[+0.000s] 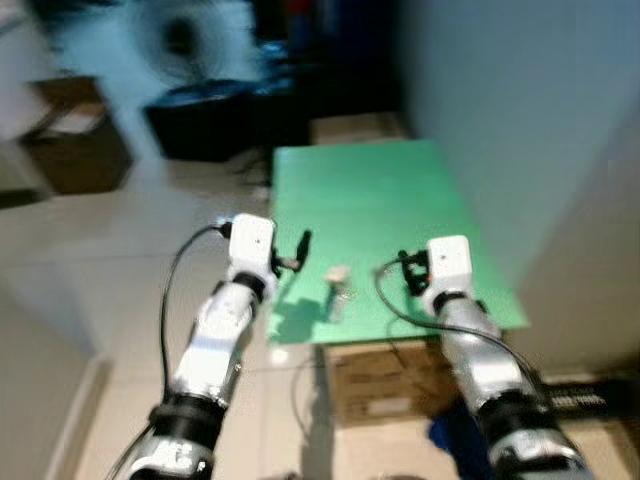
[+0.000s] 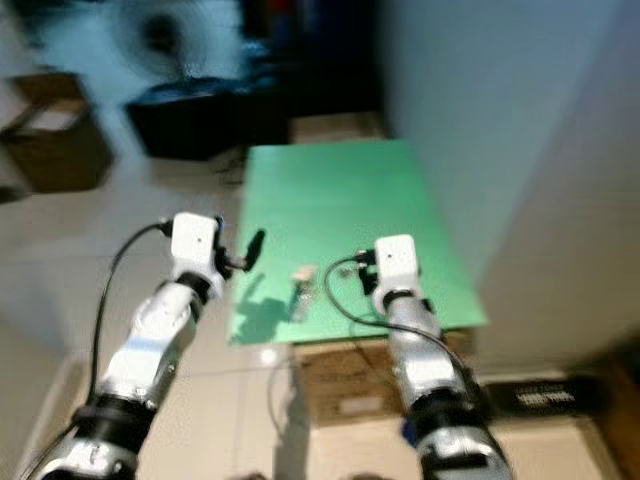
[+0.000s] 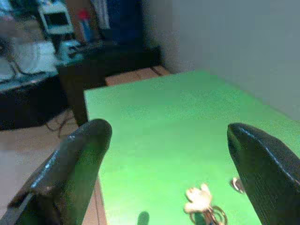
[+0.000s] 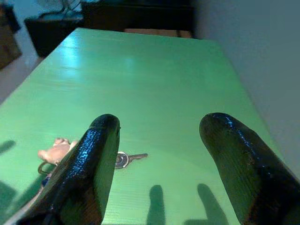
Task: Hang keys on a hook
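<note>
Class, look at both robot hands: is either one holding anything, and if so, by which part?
Nothing is held. The left hand and right hand are both open above the green table; the keys lie untouched on it.

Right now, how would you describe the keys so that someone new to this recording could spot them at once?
Find the green table standing against the pale wall. Near its front edge, between the open left gripper and the open right gripper, lies the bunch of keys. It is the small object lying on the green top: a pale tan fob on a ring, with one silver key pointing away from it.
</note>
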Controlling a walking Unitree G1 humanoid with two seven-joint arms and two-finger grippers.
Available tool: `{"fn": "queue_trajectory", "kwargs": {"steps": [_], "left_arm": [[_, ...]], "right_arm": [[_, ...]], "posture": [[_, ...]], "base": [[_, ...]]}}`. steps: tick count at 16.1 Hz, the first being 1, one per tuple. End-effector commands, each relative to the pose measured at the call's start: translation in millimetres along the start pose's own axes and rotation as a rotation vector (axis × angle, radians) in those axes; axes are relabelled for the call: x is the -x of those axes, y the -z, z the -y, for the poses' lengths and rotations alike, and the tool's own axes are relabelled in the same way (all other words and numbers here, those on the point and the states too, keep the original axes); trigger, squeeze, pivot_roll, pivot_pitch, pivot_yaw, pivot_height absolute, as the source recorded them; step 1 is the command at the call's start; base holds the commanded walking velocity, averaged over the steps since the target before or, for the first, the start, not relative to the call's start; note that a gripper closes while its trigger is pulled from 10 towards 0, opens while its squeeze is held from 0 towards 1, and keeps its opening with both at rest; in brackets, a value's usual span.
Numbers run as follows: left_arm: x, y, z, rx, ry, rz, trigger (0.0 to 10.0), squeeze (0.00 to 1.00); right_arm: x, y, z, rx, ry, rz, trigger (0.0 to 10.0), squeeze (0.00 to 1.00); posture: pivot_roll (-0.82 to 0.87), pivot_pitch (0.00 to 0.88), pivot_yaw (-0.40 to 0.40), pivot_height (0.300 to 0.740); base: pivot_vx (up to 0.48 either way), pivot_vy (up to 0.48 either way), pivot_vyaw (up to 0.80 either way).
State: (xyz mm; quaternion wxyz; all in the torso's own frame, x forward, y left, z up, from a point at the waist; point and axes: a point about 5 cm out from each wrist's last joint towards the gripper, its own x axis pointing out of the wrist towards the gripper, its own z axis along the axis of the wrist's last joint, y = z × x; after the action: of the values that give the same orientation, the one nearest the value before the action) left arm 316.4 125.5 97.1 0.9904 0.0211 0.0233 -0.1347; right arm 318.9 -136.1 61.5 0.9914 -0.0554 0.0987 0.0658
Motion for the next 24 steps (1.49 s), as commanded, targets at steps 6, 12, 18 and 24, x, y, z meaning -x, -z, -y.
{"fn": "queue_trajectory", "kwargs": {"steps": [6,12,18,24], "left_arm": [[-1.9,-0.9,0.1,0.002,-0.011,-0.001,10.0,0.00],[-0.3,1.2,4.7,0.011,-0.009,0.002,10.0,0.00],[1.5,2.4,3.2,0.022,-0.025,0.004,10.0,0.00],[2.2,5.1,1.5,0.047,-0.050,-0.014,10.0,0.00]], "right_arm": [[-0.1,-5.5,-0.1,0.002,-0.010,0.030,10.0,0.00],[4.1,-0.9,0.3,0.005,-0.014,0.020,10.0,0.00],[5.7,1.0,-2.6,0.006,-0.027,0.012,10.0,0.00],[4.8,0.8,-3.7,0.017,-0.041,0.002,10.0,0.00]], "posture": [[-0.11,0.000,0.112,0.740],[-0.12,0.000,0.111,0.740],[-0.11,0.000,0.101,0.740],[-0.11,0.000,0.091,0.740]], "base": [[0.000,0.000,-0.13],[0.243,0.000,0.00],[0.388,0.000,0.00],[0.168,0.000,0.00]]}}
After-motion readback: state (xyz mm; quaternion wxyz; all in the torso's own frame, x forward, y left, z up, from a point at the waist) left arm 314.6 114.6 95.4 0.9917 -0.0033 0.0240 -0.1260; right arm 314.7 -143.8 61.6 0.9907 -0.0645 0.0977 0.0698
